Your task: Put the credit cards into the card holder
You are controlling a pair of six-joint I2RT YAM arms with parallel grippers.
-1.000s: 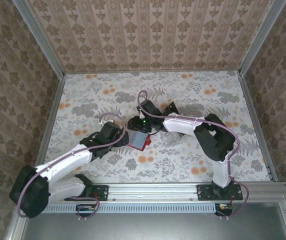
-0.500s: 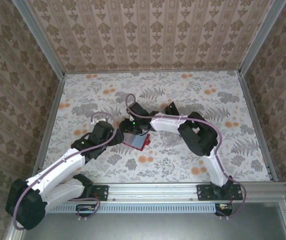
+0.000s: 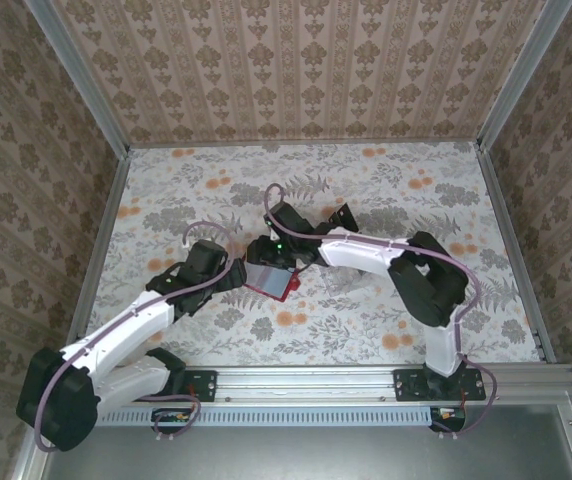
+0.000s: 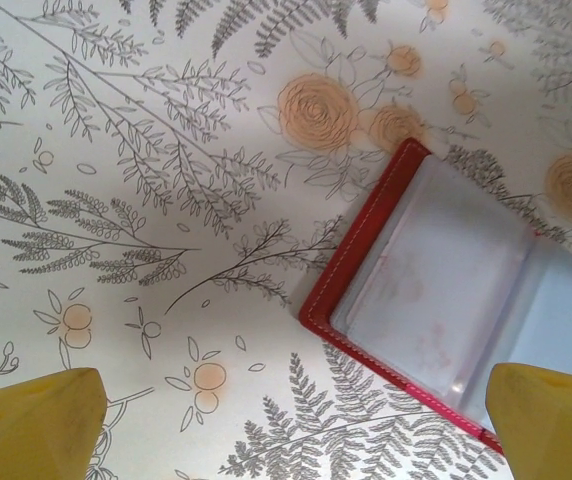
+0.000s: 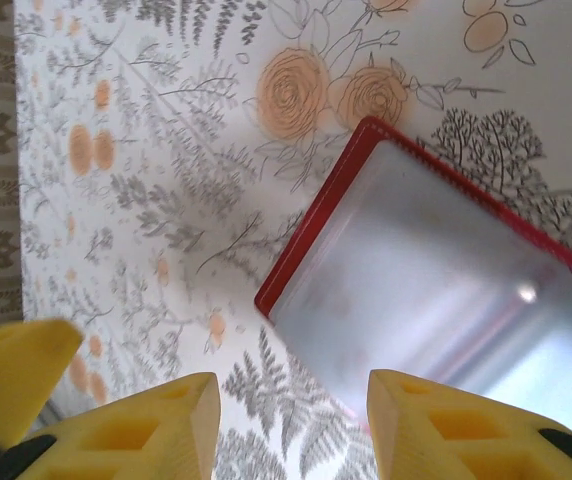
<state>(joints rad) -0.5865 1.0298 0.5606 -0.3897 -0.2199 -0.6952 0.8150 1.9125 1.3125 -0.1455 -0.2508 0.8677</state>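
The card holder (image 3: 272,284) lies open on the flowered table, red rim up, its greyish clear pockets showing (image 4: 444,290) (image 5: 436,290). My left gripper (image 3: 236,274) hangs at its left edge, open wide (image 4: 296,430), with one yellow fingertip (image 4: 551,412) over the holder's near corner and the other over bare table. My right gripper (image 3: 266,262) hovers above the holder's far left corner, open (image 5: 291,425), with nothing between its fingers. A small black shape (image 3: 344,213) lies behind the right forearm. It looks like the credit cards, partly hidden by the arm.
The table (image 3: 386,180) is walled in by patterned panels at the back and sides, with metal rails (image 3: 506,250) along the edges. The right arm's elbow (image 3: 431,275) rises over the right half. A yellow fingertip of the other gripper (image 5: 16,365) shows at the left.
Both grippers have shifted a little to the left around the card holder. The right arm's elbow swung left, then back. The holder has barely moved.
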